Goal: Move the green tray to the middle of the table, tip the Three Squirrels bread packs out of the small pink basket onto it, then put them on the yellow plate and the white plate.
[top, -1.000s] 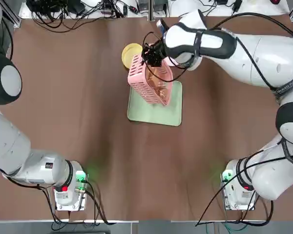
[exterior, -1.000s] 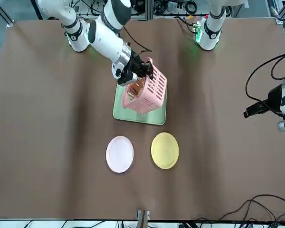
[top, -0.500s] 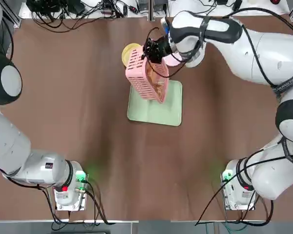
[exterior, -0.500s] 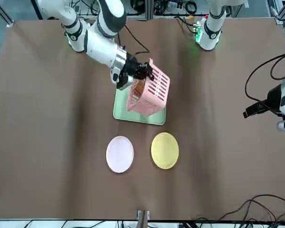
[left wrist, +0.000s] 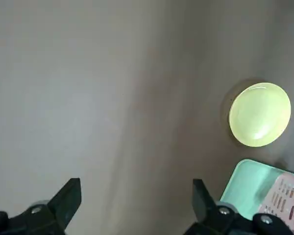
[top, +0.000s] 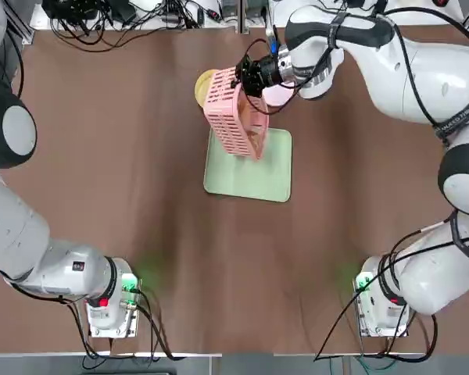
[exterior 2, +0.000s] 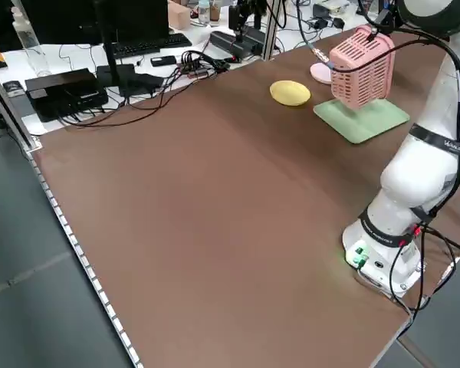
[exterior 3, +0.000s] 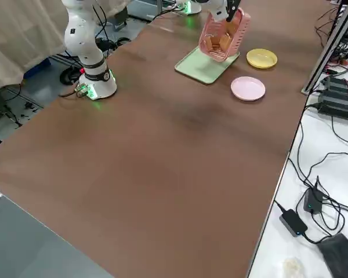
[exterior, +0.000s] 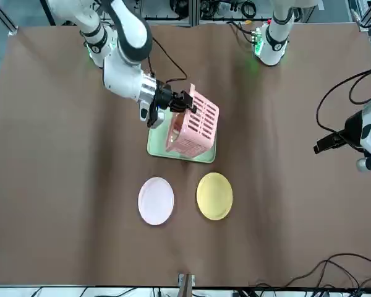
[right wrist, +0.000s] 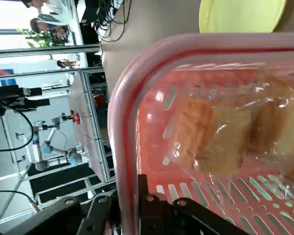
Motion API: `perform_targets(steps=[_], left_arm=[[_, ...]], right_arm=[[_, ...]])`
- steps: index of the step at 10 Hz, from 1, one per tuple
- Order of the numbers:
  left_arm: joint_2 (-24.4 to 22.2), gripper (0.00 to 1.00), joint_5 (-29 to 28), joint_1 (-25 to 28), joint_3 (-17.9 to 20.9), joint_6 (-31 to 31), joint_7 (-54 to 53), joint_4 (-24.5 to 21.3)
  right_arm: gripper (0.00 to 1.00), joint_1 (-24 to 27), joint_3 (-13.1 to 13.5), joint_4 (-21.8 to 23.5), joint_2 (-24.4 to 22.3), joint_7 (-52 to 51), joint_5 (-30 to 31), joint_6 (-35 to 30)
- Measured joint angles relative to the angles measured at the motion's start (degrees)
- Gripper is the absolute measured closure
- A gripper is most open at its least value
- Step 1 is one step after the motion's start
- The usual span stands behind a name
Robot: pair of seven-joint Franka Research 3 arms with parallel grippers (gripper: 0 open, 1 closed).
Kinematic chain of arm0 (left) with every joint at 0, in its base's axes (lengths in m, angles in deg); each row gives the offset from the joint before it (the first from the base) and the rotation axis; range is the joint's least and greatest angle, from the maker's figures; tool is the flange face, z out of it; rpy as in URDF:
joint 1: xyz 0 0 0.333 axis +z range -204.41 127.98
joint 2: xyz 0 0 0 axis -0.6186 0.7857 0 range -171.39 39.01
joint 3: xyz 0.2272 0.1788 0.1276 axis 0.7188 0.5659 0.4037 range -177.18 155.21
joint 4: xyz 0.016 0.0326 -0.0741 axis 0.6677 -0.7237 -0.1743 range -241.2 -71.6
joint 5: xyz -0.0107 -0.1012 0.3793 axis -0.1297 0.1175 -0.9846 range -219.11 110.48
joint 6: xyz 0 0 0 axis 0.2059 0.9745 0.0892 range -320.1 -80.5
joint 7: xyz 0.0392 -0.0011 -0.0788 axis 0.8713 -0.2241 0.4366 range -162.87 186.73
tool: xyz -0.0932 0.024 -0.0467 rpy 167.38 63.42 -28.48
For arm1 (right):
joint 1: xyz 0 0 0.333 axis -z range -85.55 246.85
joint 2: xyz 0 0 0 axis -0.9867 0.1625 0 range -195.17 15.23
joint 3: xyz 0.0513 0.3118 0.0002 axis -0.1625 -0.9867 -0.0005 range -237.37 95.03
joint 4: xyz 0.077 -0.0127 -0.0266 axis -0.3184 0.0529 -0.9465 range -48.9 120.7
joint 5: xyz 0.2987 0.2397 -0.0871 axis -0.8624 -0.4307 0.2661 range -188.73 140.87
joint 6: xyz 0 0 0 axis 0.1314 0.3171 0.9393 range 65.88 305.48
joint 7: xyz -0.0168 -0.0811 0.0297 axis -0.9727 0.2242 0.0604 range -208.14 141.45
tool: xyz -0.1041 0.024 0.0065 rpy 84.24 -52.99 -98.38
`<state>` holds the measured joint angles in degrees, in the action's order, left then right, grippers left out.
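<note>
I have the basket point(top: 236, 123), a pale pink slatted plastic one, tipped on its side above the tray point(top: 250, 168), its lower end over the tray's far edge. The right gripper point(top: 243, 79) is clamped on the basket's rim. Through the open mouth I see the packs point(right wrist: 225, 142), crinkled clear film over orange-brown bread, lying against the slatted wall. The tray is flat, mint green, round-cornered, and sits mid-table point(top: 141, 180), a plain matte brown surface. Just beyond the tray lie the yellow plate point(exterior: 214, 195) and the white plate point(exterior: 156, 200), both small and round, side by side. The left gripper point(left wrist: 137, 210) hangs well off the tray's side, jaws wide apart and holding nothing. Past the table's far edge, black cables point(top: 117, 19) and metal framing crowd a bench.
</note>
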<state>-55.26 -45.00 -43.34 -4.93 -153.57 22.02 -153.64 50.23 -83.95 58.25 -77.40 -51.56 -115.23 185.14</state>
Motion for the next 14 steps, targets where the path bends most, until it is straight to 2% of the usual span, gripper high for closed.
perform_targets(steps=[2, 4, 6, 10, 14], left_arm=[[0.0, 0.0, 0.0, 0.0, 0.0, 0.0, 0.1, 0.0], [0.0, 0.0, 0.0, 0.0, 0.0, 0.0, 0.1, 0.0], [0.0, 0.0, 0.0, -0.1, 0.0, 0.0, 0.3, 0.0], [0.0, 0.0, 0.0, -0.1, -0.1, 0.0, 1.5, 0.0], [0.0, 0.0, 0.0, -0.1, -0.1, 0.0, 1.5, 0.0]], right_arm=[[0.92, 6.2, -6.5, 0.3, 0.9, -5.7, -4.8, 0.0], [0.92, 12.7, -14.1, 2.2, 1.1, -14.3, -11.3, 0.0], [0.92, 17.5, -19.7, 4.1, 1.1, -22.9, -17.9, -0.9], [0.92, 23.1, -25.2, 7.0, 1.1, -35.1, -25.8, -5.6], [0.92, 24.7, -25.9, 9.2, 1.7, -43.9, -29.4, -13.6]])
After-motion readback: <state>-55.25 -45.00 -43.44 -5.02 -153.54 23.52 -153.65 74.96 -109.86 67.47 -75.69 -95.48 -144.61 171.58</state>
